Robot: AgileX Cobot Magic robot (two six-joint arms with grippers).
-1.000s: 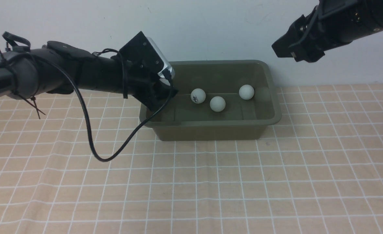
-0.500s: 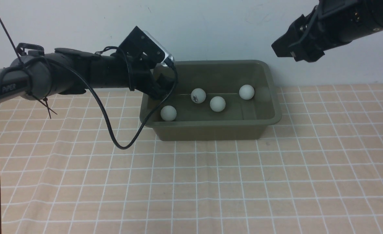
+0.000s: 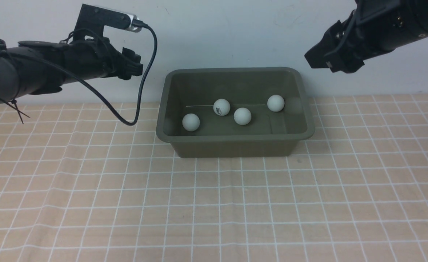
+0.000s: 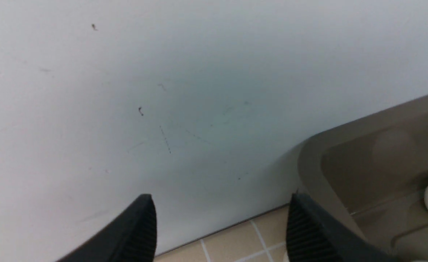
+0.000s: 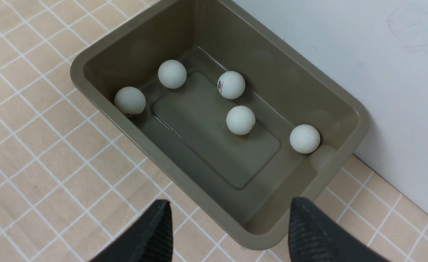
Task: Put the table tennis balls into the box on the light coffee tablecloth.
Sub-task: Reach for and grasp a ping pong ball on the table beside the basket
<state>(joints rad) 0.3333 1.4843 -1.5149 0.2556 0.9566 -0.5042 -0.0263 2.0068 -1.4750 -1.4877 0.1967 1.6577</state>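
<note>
The olive-green box (image 3: 235,148) stands on the light coffee tablecloth (image 3: 214,203) against the back wall. Several white table tennis balls lie in it, among them one at the left end (image 3: 191,122), one with a logo (image 3: 221,107) and one at the right (image 3: 275,103). The right wrist view shows the box (image 5: 101,105) and one more ball (image 5: 130,100) by its near wall. My left gripper (image 3: 132,67) is open and empty, raised left of the box (image 4: 308,160). My right gripper (image 3: 317,60) is open and empty, high above the box's right end.
A white wall (image 3: 214,32) runs right behind the box. The left arm's black cable (image 3: 141,91) hangs in a loop between the arm and the box's left rim. The cloth is slightly wrinkled in front.
My left gripper has pulled up and to the left, out of the box's left end. A ball that it left there now lies in the box. The right arm has barely moved.
</note>
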